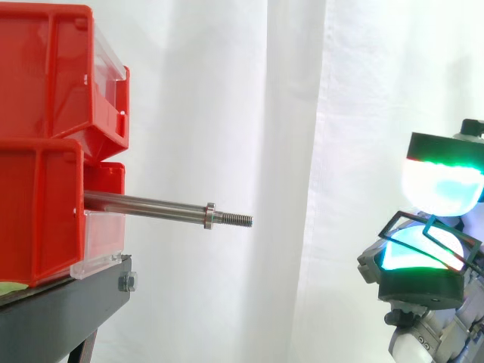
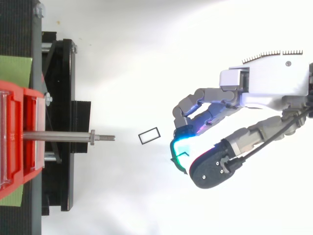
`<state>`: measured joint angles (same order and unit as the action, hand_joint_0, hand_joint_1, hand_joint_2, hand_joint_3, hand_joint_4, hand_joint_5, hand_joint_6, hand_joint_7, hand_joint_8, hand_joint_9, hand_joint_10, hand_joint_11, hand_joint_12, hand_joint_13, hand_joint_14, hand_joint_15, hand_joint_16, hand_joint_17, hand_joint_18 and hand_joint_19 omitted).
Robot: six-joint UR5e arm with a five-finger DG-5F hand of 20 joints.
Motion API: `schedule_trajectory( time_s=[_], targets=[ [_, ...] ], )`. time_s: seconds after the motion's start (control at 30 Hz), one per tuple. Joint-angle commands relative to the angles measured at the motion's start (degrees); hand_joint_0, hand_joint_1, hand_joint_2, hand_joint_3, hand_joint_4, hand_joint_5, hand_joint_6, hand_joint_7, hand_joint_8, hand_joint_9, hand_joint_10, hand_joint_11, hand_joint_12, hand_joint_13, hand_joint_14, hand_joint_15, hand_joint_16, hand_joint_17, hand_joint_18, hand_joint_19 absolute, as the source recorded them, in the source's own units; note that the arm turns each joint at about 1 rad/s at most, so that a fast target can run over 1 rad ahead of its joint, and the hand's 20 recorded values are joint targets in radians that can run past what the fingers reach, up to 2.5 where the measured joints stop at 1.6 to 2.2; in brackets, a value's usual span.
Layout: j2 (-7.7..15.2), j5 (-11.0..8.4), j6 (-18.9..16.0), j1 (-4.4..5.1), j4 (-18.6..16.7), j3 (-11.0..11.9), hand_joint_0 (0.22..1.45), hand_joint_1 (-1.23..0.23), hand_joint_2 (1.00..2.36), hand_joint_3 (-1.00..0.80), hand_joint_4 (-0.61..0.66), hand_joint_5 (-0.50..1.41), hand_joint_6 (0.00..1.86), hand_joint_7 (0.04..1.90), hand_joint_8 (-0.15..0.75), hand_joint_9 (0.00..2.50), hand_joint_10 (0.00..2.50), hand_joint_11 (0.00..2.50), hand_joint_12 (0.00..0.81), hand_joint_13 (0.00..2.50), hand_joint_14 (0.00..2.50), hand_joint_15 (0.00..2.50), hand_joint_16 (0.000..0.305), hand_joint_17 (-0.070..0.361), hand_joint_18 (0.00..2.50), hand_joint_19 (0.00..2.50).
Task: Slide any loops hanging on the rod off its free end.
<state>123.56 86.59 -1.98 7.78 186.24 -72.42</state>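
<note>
One thin, dark rectangular loop is pinched in the hand, caught between a curled finger and the thumb, whose pads glow cyan and green on either side of it. The hand hangs at the right of the side view, well apart from the rod and roughly level with it or a little lower. A second rectangular loop appears in the top view between the fingertips and the rod's threaded tip, touching neither; whether it lies on the white ground or is in the air cannot be told. Both loops are clear of the rod, which juts out horizontally toward the hand, with a nut just behind the threaded end. Its other end runs into the lower of two stacked red bins, which stand on a black bench. A white curtain hangs behind the whole setup.
</note>
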Motion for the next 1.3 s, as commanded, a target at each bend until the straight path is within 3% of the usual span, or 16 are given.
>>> schedule_trajectory(
  time_s=[0.0,0.53,0.77,1.03,1.27],
  targets=[
    [0.0,0.07,0.0,-0.05,0.0,0.0,0.6,-0.73,1.01,-0.42,0.14,-0.17,0.72,1.31,0.271,0.71,0.0,0.07,0.289,0.56,0.0,0.0,0.045,0.101,0.56,0.12],
    [0.0,0.07,0.0,-0.05,-0.1,-0.1,0.66,-0.87,1.01,-0.43,0.15,-0.19,0.76,1.25,0.259,0.68,0.0,0.05,0.288,0.55,0.0,0.0,0.045,0.1,0.55,0.11],
    [0.0,0.07,0.0,-0.05,-0.1,0.0,0.61,-0.79,1.0,-0.45,0.16,-0.18,0.76,1.26,0.259,0.69,0.0,0.05,0.288,0.56,0.0,0.0,0.044,0.1,0.56,0.11],
    [0.0,-0.02,0.0,0.04,-0.1,0.0,0.56,-0.63,1.02,-0.21,0.06,-0.18,0.8,1.31,0.256,0.72,0.0,0.05,0.29,0.55,0.0,0.0,0.046,0.104,0.54,0.17],
    [0.0,0.16,0.0,0.13,-0.2,0.0,0.57,-0.66,1.03,-0.04,-0.03,-0.18,0.84,1.43,0.257,0.73,0.0,0.06,0.288,0.56,0.0,0.0,0.045,0.102,0.55,0.16]
  ],
)
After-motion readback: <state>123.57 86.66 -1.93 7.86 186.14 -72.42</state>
